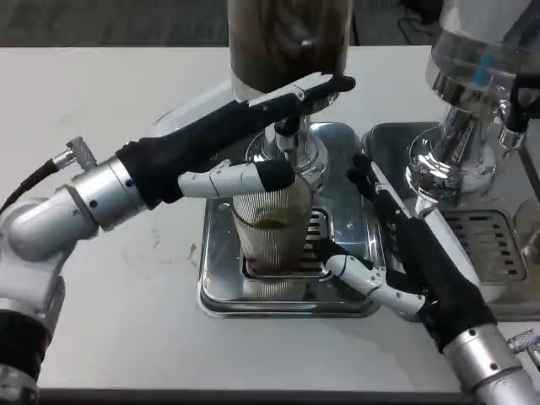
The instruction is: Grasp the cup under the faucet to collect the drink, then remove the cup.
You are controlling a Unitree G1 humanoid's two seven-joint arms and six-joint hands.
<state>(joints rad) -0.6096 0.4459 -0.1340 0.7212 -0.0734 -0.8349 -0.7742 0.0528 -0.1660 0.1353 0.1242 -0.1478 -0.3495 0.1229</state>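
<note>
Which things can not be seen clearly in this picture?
- Faucet spout: head view, hidden behind the left hand.
- Cup rim and its far side: covered by the left hand's fingers; whether drink flows cannot be told.
- Dark dispenser top: cut off by the upper edge.
- Second dispenser and its tray: cut off by the right edge.
- Right hand: contact with the cup unclear.

Even, fairly bright overhead light falls across the white tabletop (118,329), with only soft shadows under the arms. Glare spots streak the chrome drip tray (221,297) and the dispenser bases (brightest at upper right). The picture is slightly soft and grainy, the top edge dimmer.
</note>
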